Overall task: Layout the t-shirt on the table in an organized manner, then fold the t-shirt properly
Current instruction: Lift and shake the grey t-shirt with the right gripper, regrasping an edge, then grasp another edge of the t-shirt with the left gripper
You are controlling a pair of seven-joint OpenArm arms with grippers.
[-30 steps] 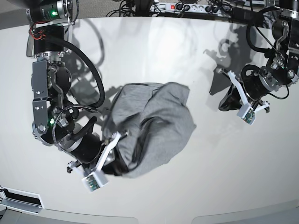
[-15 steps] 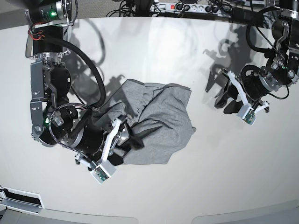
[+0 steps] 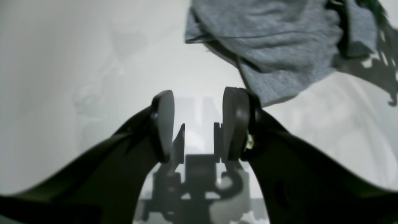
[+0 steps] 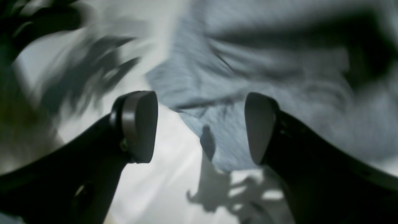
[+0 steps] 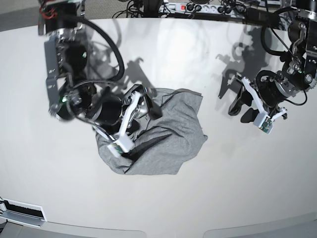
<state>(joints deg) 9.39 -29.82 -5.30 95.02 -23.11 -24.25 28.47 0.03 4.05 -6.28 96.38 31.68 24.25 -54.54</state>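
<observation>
The crumpled grey fabric t-shirt lies beneath the right black fingers, spread wide and empty; the left black fingers, also parted and empty, sit beside it. Likely still laying out: next, grip an edge and spread it.

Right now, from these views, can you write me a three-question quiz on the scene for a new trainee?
1. True or false: the t-shirt lies neatly folded on the table.
2. Multiple choice: how do the fingers of the left gripper stand?
A) closed on cloth
B) apart, with nothing between them
C) pressed together, empty
3. Fill in the blank: in the base view, the arm reaching over the shirt carries the ____ gripper.

Key: 1. False, it is bunched and creased. 2. B. 3. right.
</observation>
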